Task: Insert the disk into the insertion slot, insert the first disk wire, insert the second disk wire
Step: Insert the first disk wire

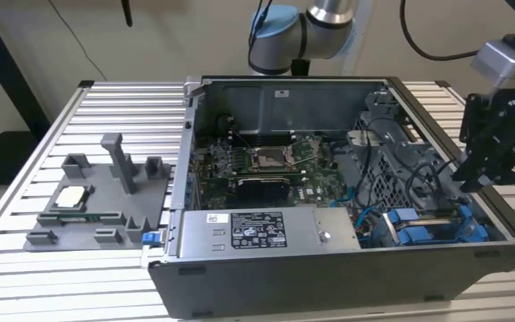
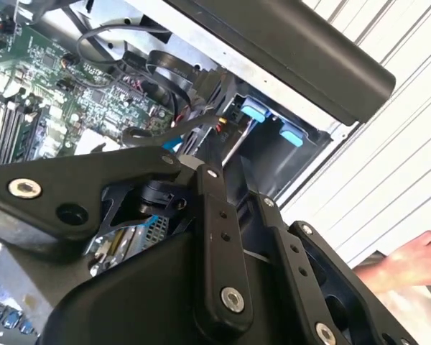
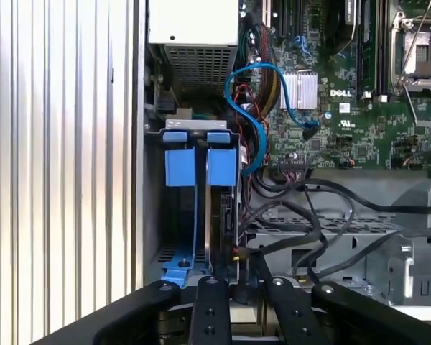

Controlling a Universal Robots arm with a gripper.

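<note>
You're on the first wire, I judge: the disk (image 3: 223,215) sits in the slot (image 3: 174,267), and the gripper (image 3: 237,293), just beside the slot, is part open and empty, short of a black plug (image 3: 240,280) (red and yellow leads). Seating it wants the plug square to the disk.

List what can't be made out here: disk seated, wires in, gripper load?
- Disk: cables and blue tabs crowd the slot in the first wrist view, so seating is unclear.
- Gripper load: none to make out; the gripper is empty.
- Wire ends: hidden behind the gripper body in the second wrist view.
- Hand: cut off by the edge there.
- Slot depth: hidden by the case wall in the exterior view.
</note>
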